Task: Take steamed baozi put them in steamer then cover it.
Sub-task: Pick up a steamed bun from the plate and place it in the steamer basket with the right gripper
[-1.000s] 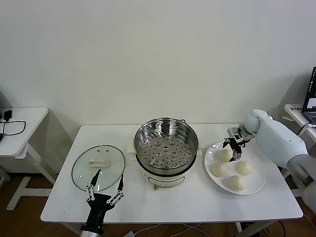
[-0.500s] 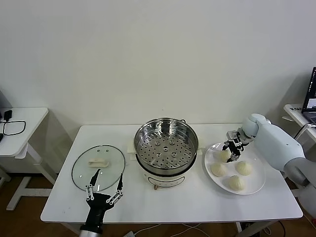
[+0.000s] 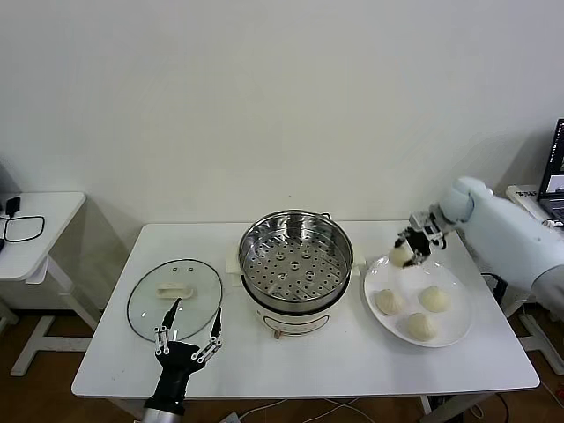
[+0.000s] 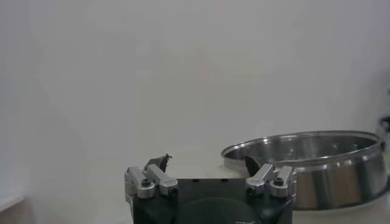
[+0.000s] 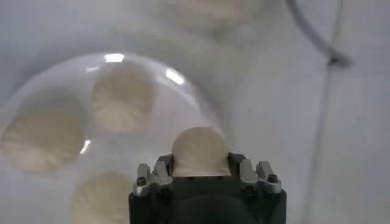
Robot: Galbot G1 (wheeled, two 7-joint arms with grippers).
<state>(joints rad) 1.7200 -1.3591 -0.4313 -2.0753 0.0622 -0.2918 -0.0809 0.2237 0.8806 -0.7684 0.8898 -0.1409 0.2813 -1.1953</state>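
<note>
My right gripper is shut on one steamed baozi, a cream-white bun held a little above the far left rim of the white plate. In the right wrist view that bun fills the gap between the fingers of the right gripper. Three more baozi lie on the plate. The shiny steamer stands at the table's middle with nothing on its perforated floor, to the left of the held bun. My left gripper stands open near the table's front edge, its fingers pointing at the lid.
A round glass lid with a white handle lies flat left of the steamer. The left wrist view shows the steamer's rim beyond the open left gripper. A small side table stands far left, a laptop far right.
My right gripper closed on the plate's far-left baozi and lifted it up and slightly back off the plate. The left arm stayed still.
</note>
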